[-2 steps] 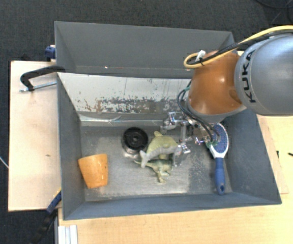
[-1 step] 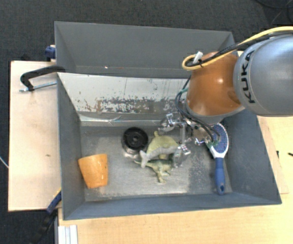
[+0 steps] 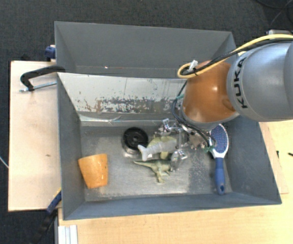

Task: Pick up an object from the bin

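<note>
While the gripper (image 3: 176,144) sits low over the grey toy shark (image 3: 154,148) mid-bin, beside the green dinosaur (image 3: 156,168), we cannot tell whether it is clenched; nothing is lifted yet, we judge.

Bright, even light falls from above. The bin (image 3: 126,90) has pale glare across its back wall. The arm (image 3: 268,80) shows soft highlights, with a faint shadow beneath it.
</note>
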